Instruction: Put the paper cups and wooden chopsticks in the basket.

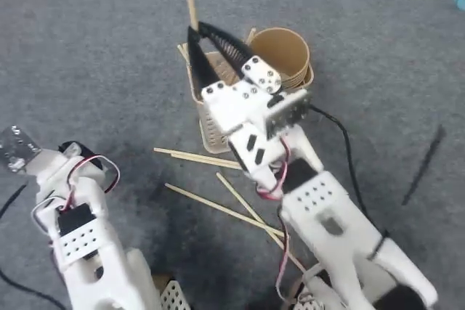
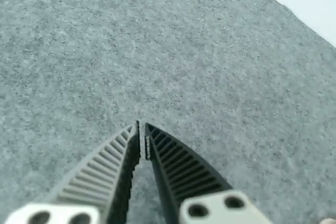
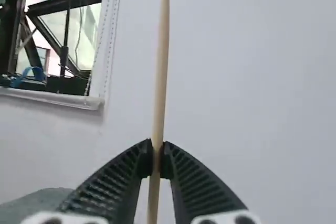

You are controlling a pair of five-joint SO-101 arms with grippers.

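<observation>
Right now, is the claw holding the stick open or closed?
Closed. The right gripper pinches the wooden chopstick from both sides, with no gap showing in the right wrist view.

cover: grey felt mat (image 1: pixel 109 56) | behind: white wall (image 3: pixel 252 77) | window (image 3: pixel 52 30), dark frame

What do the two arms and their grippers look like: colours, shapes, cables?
Both arms are white plastic shells with small screw holes: the left arm, the right arm. The left gripper and right gripper have black, ribbed, tapering fingers. Red and white wires loop over the left arm; a black cable runs beside the right.
</observation>
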